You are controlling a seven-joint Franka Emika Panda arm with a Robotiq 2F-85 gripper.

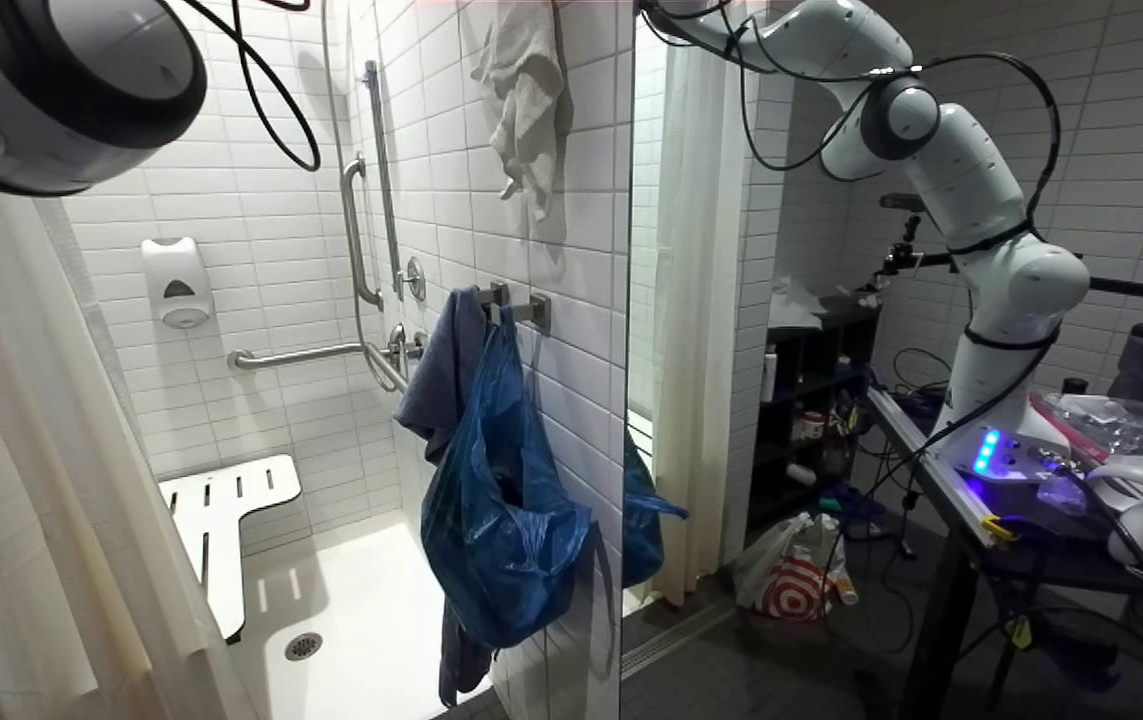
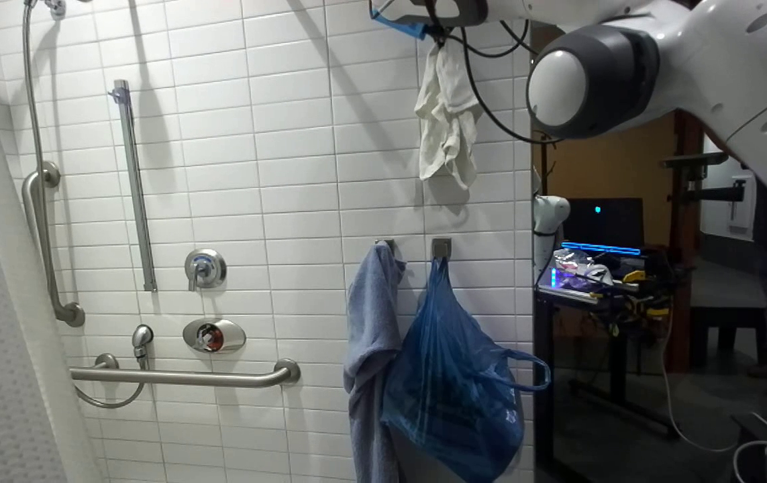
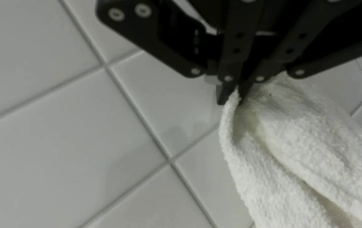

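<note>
Your black gripper [image 3: 234, 95], all angular links and round screw heads, has its narrow fingertips clamped on the edge of a white cloth [image 3: 298, 152]. The cloth is thick and fuzzy, with a looped, terry-like pile; in the wrist view it falls from the pinch in a thin rolled edge and a deep, soft fold. In both exterior views it hangs limp and crumpled before a wall [image 2: 289, 201] of smooth white tiles, above two metal hooks [image 2: 441, 247]; you cannot tell whether it touches the tiles. From the hooks hang, side by side, a plush blue-gray towel [image 2: 373, 322] and a shiny blue plastic bag [image 2: 457, 376], bulging and creased. In an exterior view, a pale curtain [image 1: 41, 450] drops in long folds near a slotted white seat [image 1: 228, 545].
</note>
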